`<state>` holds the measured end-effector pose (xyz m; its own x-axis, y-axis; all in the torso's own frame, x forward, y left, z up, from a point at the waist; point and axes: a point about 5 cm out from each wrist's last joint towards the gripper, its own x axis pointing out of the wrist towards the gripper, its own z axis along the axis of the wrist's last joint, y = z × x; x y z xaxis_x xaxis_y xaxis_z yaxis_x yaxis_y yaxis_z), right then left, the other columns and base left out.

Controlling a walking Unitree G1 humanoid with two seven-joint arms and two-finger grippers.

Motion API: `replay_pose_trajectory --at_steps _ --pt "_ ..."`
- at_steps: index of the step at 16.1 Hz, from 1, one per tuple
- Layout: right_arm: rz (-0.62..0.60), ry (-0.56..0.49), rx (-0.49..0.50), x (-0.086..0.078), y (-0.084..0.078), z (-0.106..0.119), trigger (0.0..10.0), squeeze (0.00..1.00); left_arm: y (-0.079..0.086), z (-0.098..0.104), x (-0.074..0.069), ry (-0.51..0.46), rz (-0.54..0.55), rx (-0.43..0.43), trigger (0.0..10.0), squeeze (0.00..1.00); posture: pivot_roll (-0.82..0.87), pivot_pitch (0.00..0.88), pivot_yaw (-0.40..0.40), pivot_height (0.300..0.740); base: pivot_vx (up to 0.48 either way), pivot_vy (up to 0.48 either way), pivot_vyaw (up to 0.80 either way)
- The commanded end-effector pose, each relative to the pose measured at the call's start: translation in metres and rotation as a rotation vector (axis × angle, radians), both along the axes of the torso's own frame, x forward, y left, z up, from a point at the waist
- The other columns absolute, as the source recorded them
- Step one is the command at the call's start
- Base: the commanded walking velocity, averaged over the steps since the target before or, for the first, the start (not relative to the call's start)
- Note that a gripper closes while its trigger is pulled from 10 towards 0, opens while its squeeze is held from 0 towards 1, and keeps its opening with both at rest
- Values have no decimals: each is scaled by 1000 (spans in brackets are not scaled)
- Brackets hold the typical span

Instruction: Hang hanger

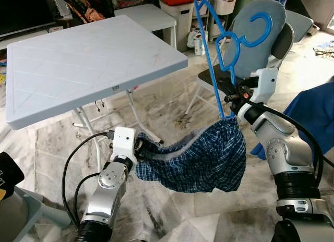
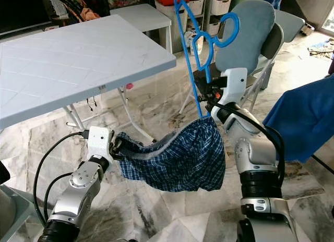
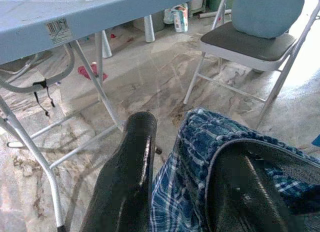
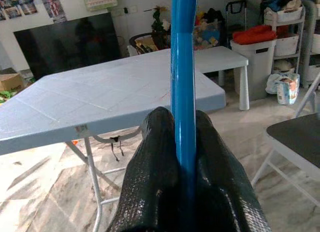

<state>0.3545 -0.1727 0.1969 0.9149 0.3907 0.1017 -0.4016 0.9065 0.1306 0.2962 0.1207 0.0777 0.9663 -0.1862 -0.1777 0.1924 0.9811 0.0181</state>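
**Blue hanger pinched upright, shorts slung between the two grippers**

The right gripper is clamped on the blue hanger, its two black fingers pressed against either side of the plastic bar. The hanger stands tilted above that gripper, its hook up in front of the grey-blue chair. A pair of blue plaid shorts hangs from the hanger's lower end and sags across to the open left gripper, which props up the other edge of the waistband: one finger lies outside the cloth, the other is tucked under it. The shorts hang in the air above the marble floor, beside the folding table.
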Motion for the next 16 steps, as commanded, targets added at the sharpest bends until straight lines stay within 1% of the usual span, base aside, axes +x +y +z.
replay_pose_trajectory --at_steps 1,4,5,7,10,11,12,13,15,16 --pt "-7 -29 2 3 1 7 10000 0 4 3 1 -19 17 12 0 0 -115 15 30 740 0 0 0" --pt "-11 -27 14 4 1 7 10000 0 6 5 1 -32 30 16 0 0 -115 14 30 740 0 0 0" --pt "-8 -12 35 4 2 7 10000 0 7 11 3 -73 46 8 0 0 -115 13 31 740 0 0 0" --pt "-15 -3 64 5 3 5 10000 0 4 18 4 -115 42 -13 0 0 -115 13 30 740 0 0 0" --pt "-51 -25 98 9 8 9 10000 0 -4 15 2 -104 12 -19 0 0 -120 13 31 740 0 0 0" --pt "-75 -20 177 11 15 11 10000 0 -7 14 1 -101 5 -22 0 0 -120 13 30 740 0 0 0" --pt "-62 -8 245 12 21 13 10000 0 -9 14 1 -96 -9 -23 0 0 -120 13 30 740 0 0 0" --pt "-51 -1 299 12 28 14 10000 0 -14 12 0 -78 -50 -30 0 0 -116 13 26 740 0 0 0" --pt "-38 -2 394 13 35 17 10000 0 -25 8 -5 -38 -145 -45 0 0 -115 13 25 740 0 0 0" --pt "-50 -18 459 14 37 22 10000 0 -35 2 -11 19 -245 -50 0 0 -112 13 24 740 0 0 0"
